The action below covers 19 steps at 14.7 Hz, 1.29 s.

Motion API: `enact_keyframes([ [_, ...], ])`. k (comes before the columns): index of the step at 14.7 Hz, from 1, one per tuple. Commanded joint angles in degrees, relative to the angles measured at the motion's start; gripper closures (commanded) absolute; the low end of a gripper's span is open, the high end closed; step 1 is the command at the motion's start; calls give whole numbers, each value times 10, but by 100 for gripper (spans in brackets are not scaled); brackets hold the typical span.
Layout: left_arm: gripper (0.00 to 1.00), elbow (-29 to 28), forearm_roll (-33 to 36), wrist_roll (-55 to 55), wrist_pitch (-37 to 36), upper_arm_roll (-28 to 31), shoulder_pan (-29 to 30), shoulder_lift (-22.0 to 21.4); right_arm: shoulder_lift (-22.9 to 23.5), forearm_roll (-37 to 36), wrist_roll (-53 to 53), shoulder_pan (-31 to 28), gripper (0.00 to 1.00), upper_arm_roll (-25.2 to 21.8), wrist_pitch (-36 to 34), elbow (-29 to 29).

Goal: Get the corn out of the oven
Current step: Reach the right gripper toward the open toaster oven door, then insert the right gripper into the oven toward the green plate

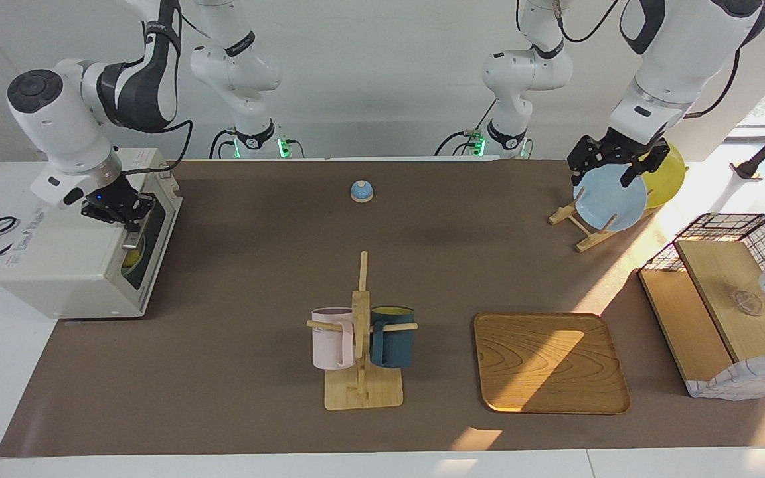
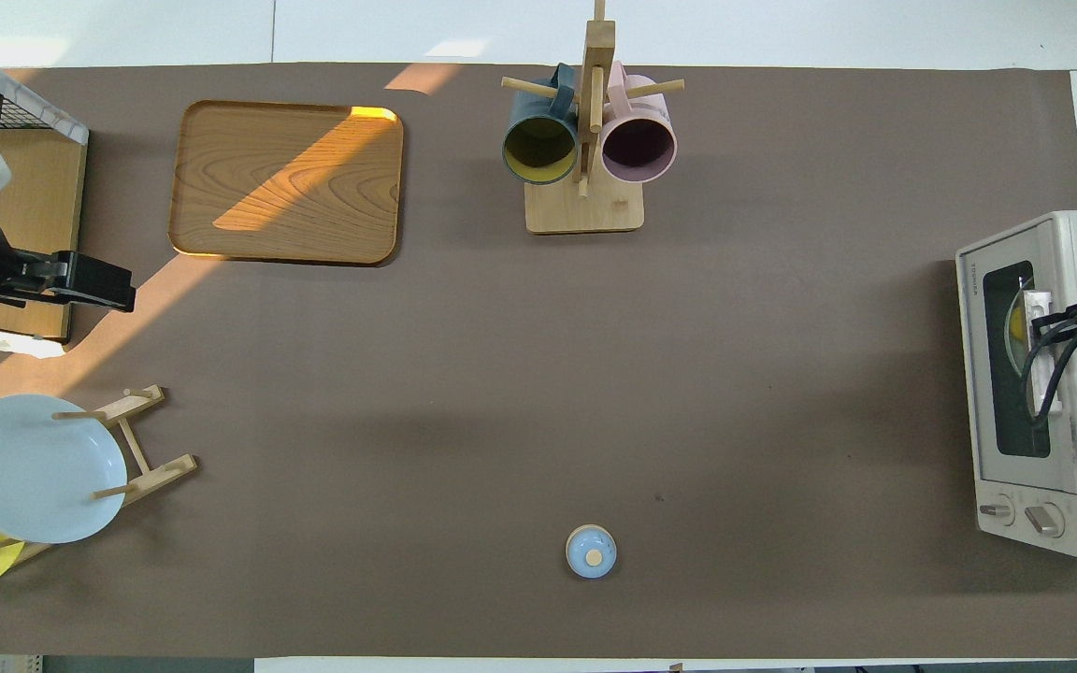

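Note:
The white oven [image 1: 70,265] stands at the right arm's end of the table with its dark glass door [image 1: 143,255] closed. A patch of bright yellow, the corn [image 1: 131,257], shows through the glass and is mostly hidden; it also shows in the overhead view [image 2: 1017,323]. My right gripper [image 1: 127,219] is at the top edge of the door, at the handle [image 2: 1036,305]. My left gripper [image 1: 611,171] is open and empty, up near the plate rack at the left arm's end.
A wooden rack [image 1: 585,229] holds a blue plate [image 1: 611,206] and a yellow plate [image 1: 668,176]. A mug tree [image 1: 361,332] with a pink and a dark blue mug, a wooden tray [image 1: 548,362], a small blue bell [image 1: 361,191] and a wire basket [image 1: 734,232] also stand on the table.

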Motion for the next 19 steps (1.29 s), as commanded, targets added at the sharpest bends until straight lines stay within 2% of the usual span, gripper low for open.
enact_keyframes([
  [1,0,-5,-6,0,-8,-3,8,-10,-2,-4,-8,-14,100,5,25,-32],
  [6,0,-5,-6,0,-8,-3,8,-10,7,7,2,-12,100,6,60,-55],
  [13,0,-5,-6,0,-8,-3,8,-10,39,80,27,-2,100,6,98,-69],
  [16,0,-5,-6,0,-8,-3,8,-10,45,104,32,6,100,8,162,-108],
  [19,0,-5,-6,0,-8,-3,8,-10,47,105,56,24,100,8,185,-119],
])
